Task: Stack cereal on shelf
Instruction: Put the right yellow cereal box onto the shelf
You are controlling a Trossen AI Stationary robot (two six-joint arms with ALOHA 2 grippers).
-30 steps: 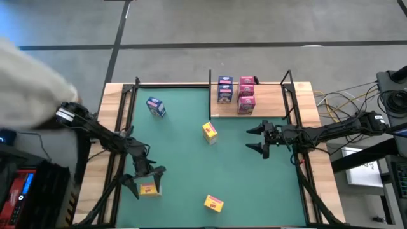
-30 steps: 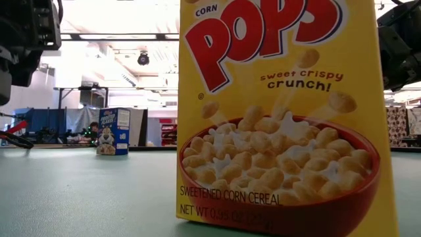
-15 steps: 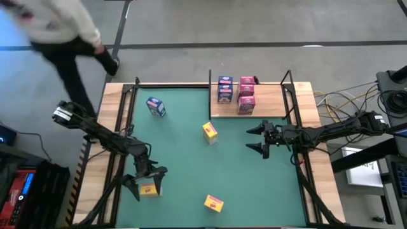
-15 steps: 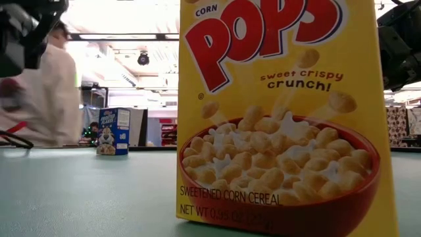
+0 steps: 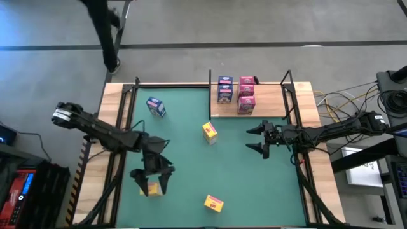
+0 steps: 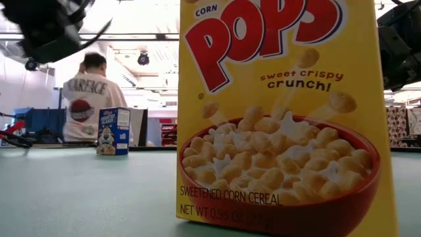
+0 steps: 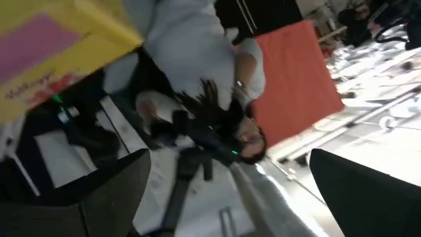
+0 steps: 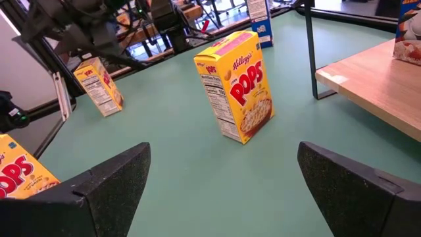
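Glossy yellow cardboard cereal box (image 8: 239, 85) upright, matte green mat (image 8: 197, 178), light-wood shelf (image 8: 375, 85)

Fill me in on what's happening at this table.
Two arms are stacking cereal boxes on a shelf. Five boxes, blue and pink, are already there. The left gripper is in the air close to a yellow box near the mat's front left, jaws open, not yet gripping. The right gripper waits open in front of the shelf. Two more yellow boxes and a blue one stand on the mat. A person walks beyond the table.
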